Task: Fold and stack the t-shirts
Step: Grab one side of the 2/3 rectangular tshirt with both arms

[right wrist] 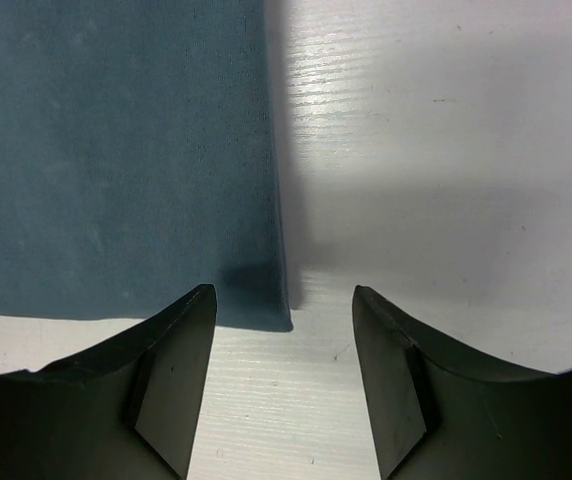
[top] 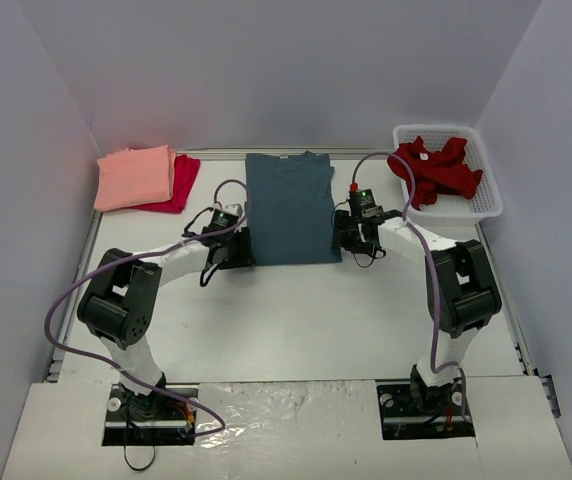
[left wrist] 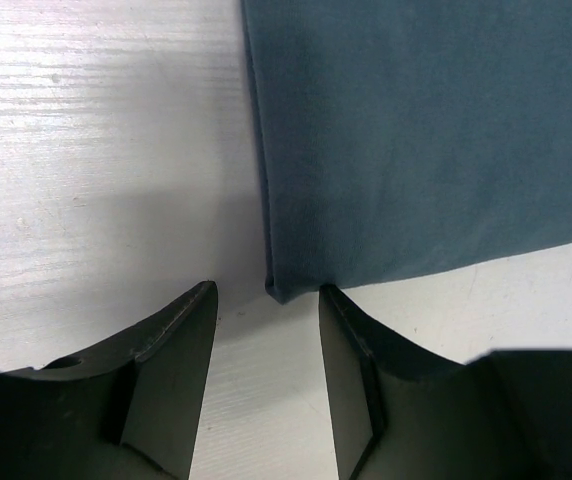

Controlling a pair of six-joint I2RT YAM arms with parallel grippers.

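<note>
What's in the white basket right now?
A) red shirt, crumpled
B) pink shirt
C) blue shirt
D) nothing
A: a crumpled red shirt lies in the basket, while the pink shirt sits folded at the far left and the blue shirt lies flat in the middle of the table.
</note>
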